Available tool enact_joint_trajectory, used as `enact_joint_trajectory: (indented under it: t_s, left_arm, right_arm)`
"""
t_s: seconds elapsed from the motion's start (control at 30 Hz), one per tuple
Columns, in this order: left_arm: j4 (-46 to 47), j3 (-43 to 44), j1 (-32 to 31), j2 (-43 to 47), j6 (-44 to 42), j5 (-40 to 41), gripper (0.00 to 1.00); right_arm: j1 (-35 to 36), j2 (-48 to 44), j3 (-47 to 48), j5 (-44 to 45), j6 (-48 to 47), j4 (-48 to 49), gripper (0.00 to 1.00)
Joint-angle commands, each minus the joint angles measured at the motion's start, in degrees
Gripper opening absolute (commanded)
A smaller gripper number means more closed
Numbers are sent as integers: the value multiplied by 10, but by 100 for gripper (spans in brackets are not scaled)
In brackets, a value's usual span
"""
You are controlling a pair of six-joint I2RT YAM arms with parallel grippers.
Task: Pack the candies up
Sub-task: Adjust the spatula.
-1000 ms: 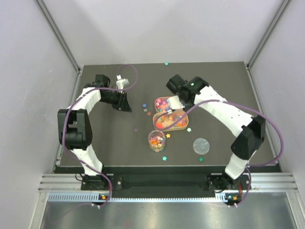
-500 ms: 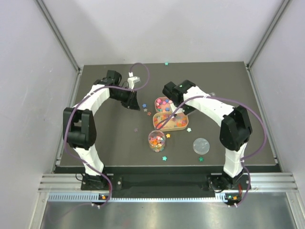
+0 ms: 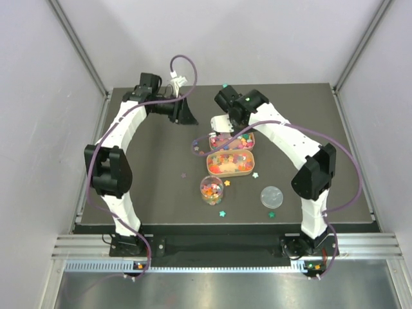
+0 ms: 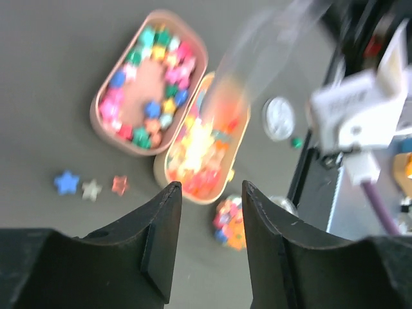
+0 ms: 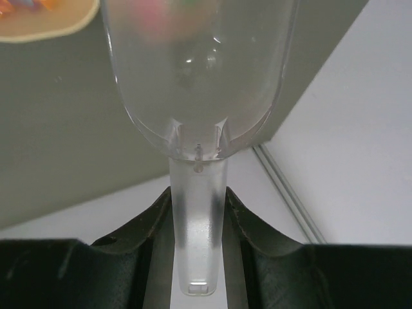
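Shifted back over the last second: right claw (image 3: 225, 118), then high over the trays, now still raised at the far end of the star tray (image 4: 149, 84). Lifted meanwhile: left claw (image 3: 188, 116), shifting a little toward the back of the worktop (image 3: 161, 193).

Task partly done, by the look of it. Clear jar (image 3: 202, 190) at the near side, just in front of the orange tray, already holding mixed candies (image 3: 212, 189) and not capped. Round lid (image 3: 271, 196) lying flat, well apart to its right. Plenty left to pack: both trays loaded and lying side by side, plus loose stars (image 4: 91, 188) scattered on the worktop.

Right claw clamped on the handle of a clear scoop (image 5: 199, 71), bowl pointing away from the wrist; contents too blurred to call. Right arm stretched far forward, elbow bent out near the right edge.

Left claw apart and empty, fingers (image 4: 161, 225) framing the trays from above. Left arm arched high along the left side, wrist turned in toward the centre.
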State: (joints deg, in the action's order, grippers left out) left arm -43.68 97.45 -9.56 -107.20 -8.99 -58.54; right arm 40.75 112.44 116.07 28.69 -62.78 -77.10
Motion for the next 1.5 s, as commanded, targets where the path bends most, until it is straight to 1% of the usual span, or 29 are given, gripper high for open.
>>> enact_joint_trajectory:
  t_s: [0.0, 0.03, 0.2, 0.33, 0.5, 0.73, 0.83, 1.03, 1.23, 1.47]
  left_arm:
    - [39, 36, -3, -27, 88, -51, 48]
    - [44, 35, -3, -29, 112, -51, 49]
    - [78, 6, -4, -44, 148, -77, 51]
    - [79, -3, -5, -54, 140, -68, 51]
    - [78, -2, -7, -66, 131, -62, 48]
    - [74, -4, -13, -65, 130, -67, 45]
    - [72, -7, -13, -57, 130, -60, 44]
    - [69, -7, -12, -49, 129, -48, 44]
    - [69, -4, -11, -42, 129, -50, 44]
    - [63, -25, -11, -24, 121, -47, 44]
  right_arm:
    - [12, -33, 10, -116, 39, -30, 0]
    - [14, -39, 6, -126, 42, -20, 0]
    - [20, -51, 3, -158, 58, 1, 0]
    - [26, -65, 8, -179, 62, 17, 0]
    - [31, -65, 15, -179, 64, 26, 0]
    - [31, -43, 30, -174, 73, 33, 0]
    - [31, -28, 39, -172, 78, 21, 0]
    - [29, -32, 2, -169, 86, 26, 0]
    - [24, -26, -10, -168, 89, 27, 0]
    - [15, -11, -8, -163, 89, 43, 0]
